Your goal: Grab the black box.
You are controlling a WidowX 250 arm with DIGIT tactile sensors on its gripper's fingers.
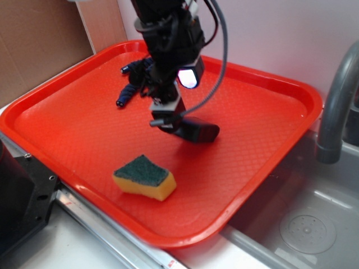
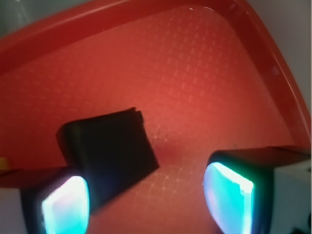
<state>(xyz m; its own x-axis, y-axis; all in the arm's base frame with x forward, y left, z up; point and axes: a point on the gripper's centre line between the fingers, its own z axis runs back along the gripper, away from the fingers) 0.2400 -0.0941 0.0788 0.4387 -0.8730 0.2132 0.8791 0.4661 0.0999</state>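
Observation:
The black box [image 1: 197, 131] lies on the red tray [image 1: 67, 140], right of its middle, small and glossy. My gripper [image 1: 168, 120] hangs low over the box's left end. In the wrist view the black box [image 2: 109, 151] sits tilted against my left pad [image 2: 66, 204]. A wide strip of tray shows between it and the right pad [image 2: 228, 195]. My gripper [image 2: 146, 200] stands open, with the box partly between its fingers and not clamped.
A yellow sponge with a green top [image 1: 145, 177] lies near the tray's front. A blue-black rope [image 1: 133, 81] is coiled at the back behind my arm. A grey faucet [image 1: 336, 106] and the sink [image 1: 305, 227] stand to the right.

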